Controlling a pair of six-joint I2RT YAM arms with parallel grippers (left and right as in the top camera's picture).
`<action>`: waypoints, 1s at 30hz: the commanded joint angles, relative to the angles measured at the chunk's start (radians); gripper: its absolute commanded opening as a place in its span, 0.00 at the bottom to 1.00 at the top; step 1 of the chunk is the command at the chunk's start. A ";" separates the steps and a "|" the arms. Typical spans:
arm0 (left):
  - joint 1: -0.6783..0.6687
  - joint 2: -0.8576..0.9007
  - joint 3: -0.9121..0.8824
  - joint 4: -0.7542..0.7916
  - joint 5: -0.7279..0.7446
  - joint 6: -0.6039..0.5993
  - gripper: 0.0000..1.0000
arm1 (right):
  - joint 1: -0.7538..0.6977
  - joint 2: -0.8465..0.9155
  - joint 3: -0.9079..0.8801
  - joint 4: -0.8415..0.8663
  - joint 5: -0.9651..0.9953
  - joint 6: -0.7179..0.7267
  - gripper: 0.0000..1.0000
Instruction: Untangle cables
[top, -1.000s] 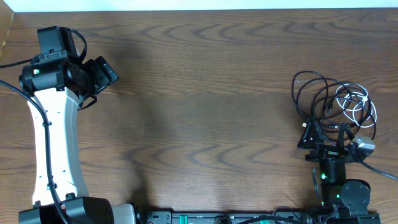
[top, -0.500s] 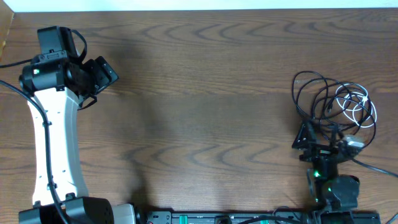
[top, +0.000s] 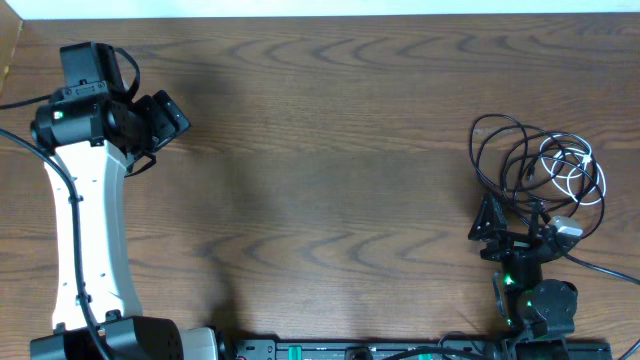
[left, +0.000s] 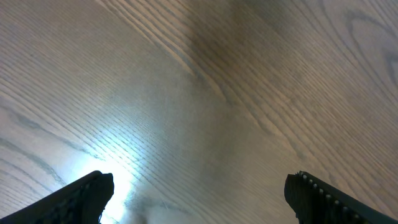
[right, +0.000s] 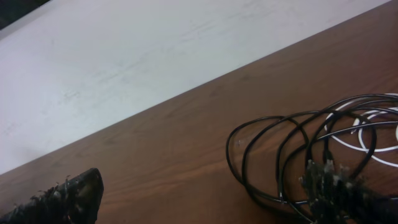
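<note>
Left pincer (left: 199, 180): wide open, empty, over bare bench (top: 330, 150) at far left, unmoved; right pincer (top: 512, 222): wide open, empty, over the tangle's near edge, has edged slightly left in the last second, probably lining up on a loop; black cable (top: 497, 140): loose coils at bench's right end; white cable (top: 575, 172): smaller coil lying among the black loops; untangling not yet begun.
</note>
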 joint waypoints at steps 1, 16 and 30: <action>0.002 0.000 -0.007 -0.003 -0.013 -0.009 0.93 | -0.007 -0.007 -0.001 -0.005 -0.003 -0.003 0.99; 0.002 0.000 -0.007 -0.003 -0.013 -0.009 0.93 | -0.007 -0.006 -0.001 -0.008 -0.186 -0.351 0.99; 0.002 0.000 -0.007 -0.003 -0.013 -0.009 0.93 | -0.013 -0.006 -0.001 -0.011 -0.186 -0.569 0.99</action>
